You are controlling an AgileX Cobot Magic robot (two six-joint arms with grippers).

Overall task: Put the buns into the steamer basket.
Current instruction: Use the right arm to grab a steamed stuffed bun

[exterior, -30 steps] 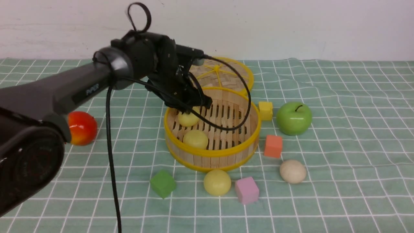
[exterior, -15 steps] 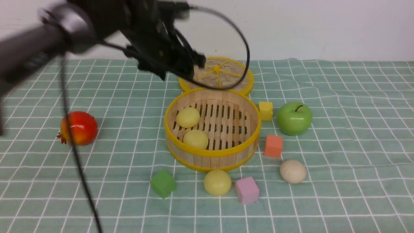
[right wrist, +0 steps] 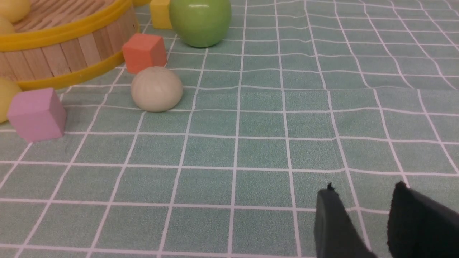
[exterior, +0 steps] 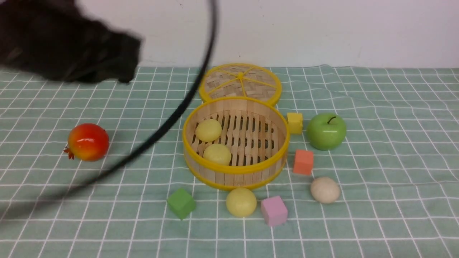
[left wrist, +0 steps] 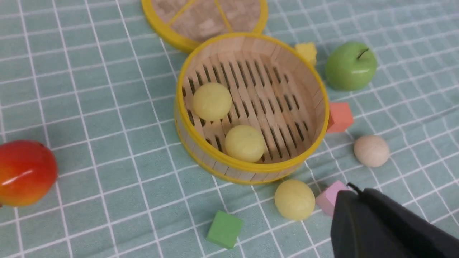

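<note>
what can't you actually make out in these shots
- left gripper: left wrist view, cut off by the corner; front view, lost in the blurred left arm.
- right gripper: right wrist view, only the tips show above the bottom edge.
- loose yellow bun: right wrist view, cut by the edge, partly behind the pink cube.

— What colour is the cloth point(exterior: 394, 143)?
— Pale green, with a grid of thin white lines.
— And the basket point(exterior: 233, 178)?
— Light wooden slats with bright yellow rims. The lid point(exterior: 229, 86) is woven tan, with a yellow rim and yellow spokes.
— The buns point(exterior: 208, 130)?
— Three are pale yellow. The fourth bun point(exterior: 325, 190) is beige, nearly off-white.
— Any fruit?
— A glossy green apple point(exterior: 326, 131) with a dark stem, and a red fruit point(exterior: 88, 142) shading to orange.
— Anything else?
— A yellow cube point(exterior: 294, 122), an orange cube point(exterior: 303, 162), a pink cube point(exterior: 274, 210) and a green cube point(exterior: 181, 203) — all plain. The cable point(exterior: 172, 123) is black.
</note>
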